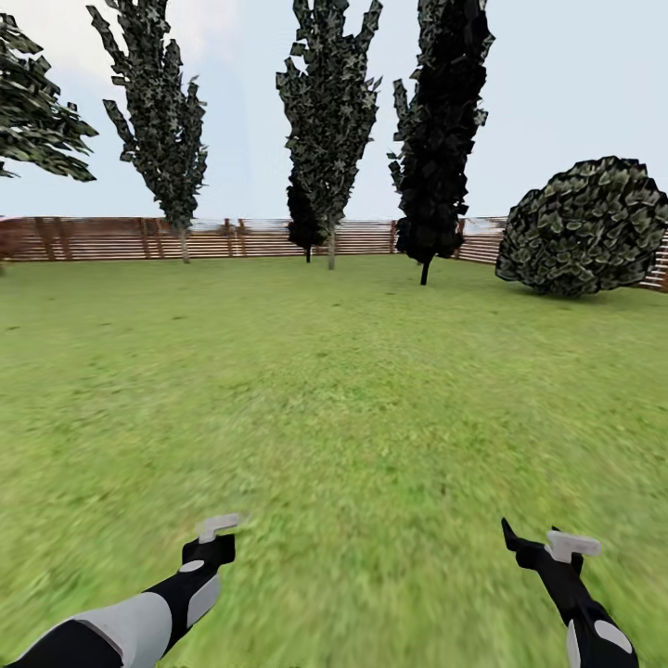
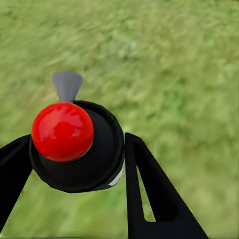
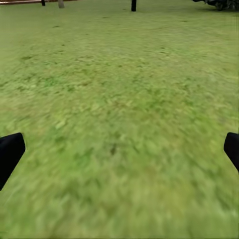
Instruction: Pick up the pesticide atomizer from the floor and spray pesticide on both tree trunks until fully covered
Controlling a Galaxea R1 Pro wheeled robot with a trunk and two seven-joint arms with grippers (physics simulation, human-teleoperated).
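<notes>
From the head camera, grass (image 1: 334,390) runs to a far fence (image 1: 232,238) and dark cypresses (image 1: 441,130); no thick trunks show.

At the left wrist, the left gripper (image 2: 74,164) grasps the pesticide atomizer (image 2: 77,147), red cap up. It might slip while driving.

At the right wrist, the right gripper (image 3: 119,154) is spread wide, holding nothing.

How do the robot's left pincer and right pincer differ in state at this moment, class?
1. The left pincer grips the black atomizer with its red cap between its fingers; the right pincer holds nothing.
2. The left pincer is closed on that load; the right pincer's fingers stand wide apart.
Both hang over green grass.
</notes>
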